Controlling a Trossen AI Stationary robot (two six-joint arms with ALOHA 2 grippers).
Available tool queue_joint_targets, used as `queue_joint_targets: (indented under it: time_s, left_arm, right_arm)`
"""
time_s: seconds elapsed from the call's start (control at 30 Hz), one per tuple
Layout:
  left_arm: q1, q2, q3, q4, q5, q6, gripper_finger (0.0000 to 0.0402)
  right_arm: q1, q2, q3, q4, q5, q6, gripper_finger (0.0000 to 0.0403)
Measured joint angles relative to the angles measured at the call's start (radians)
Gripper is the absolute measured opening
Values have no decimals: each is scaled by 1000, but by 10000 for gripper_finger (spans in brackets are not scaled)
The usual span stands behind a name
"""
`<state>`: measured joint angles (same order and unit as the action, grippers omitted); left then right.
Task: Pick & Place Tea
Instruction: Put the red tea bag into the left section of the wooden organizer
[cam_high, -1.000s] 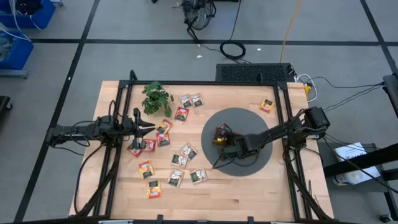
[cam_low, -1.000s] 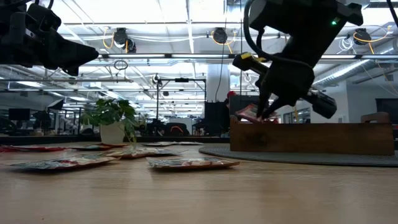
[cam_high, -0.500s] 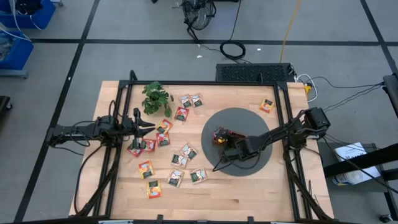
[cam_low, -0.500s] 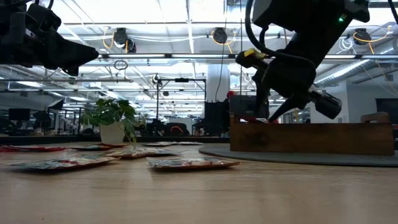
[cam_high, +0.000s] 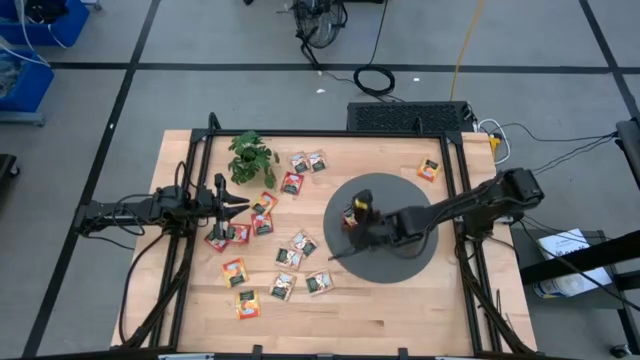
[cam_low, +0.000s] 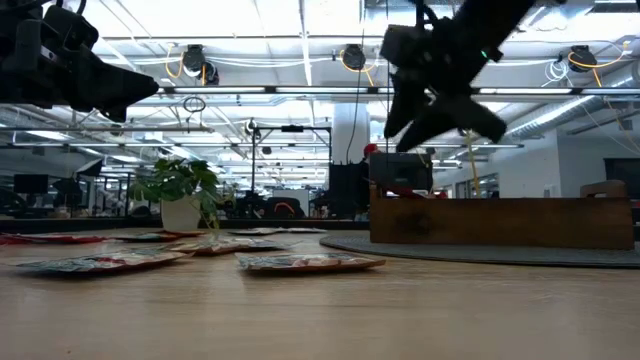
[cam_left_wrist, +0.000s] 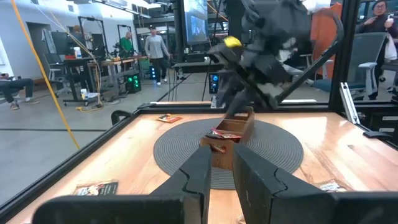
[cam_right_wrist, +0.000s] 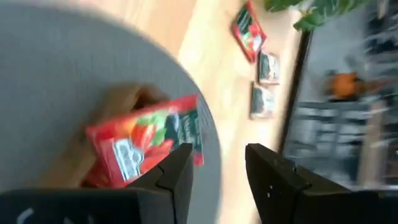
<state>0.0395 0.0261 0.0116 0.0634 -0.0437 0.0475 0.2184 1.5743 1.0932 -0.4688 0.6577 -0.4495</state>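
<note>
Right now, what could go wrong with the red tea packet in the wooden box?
The red sachet lies crooked on the end of the wooden tray, sticking up, so it might slide off onto the grey mat. The right gripper, open just above it, could perhaps snag it while moving off.

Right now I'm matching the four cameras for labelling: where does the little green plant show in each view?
High view: plant near the table's far edge, left of the round grey mat.
Low view: plant left of centre, in a pale pot, mat to its right.
Left wrist view: not in it; mat shows.
Right wrist view: only some leaves, beyond the sachets.
Shared landmark: the grey mat, in all four.
</note>
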Motion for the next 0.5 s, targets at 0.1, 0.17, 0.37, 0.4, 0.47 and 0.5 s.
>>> queue_joint_targets:
  time_s: [0.1,0.17,0.37,0.4,0.47,0.5]
  left_arm:
    - [0,0,0,0,0,0,72]
    - [0,0,0,0,0,0,72]
    - [0,0,0,0,0,0,72]
    - [0,0,0,0,0,0,72]
    - [0,0,0,0,0,0,72]
    - [0,0,0,0,0,0,72]
  right_arm:
    - [-66,-32,14,4,-242,157,131]
    - [-100,-25,12,-6,-410,238,130]
    - [-107,55,11,-29,-479,199,130]
    - [-104,62,11,-30,-479,198,130]
    - [-98,66,11,-34,-480,197,130]
    - [-98,65,11,-35,-480,197,130]
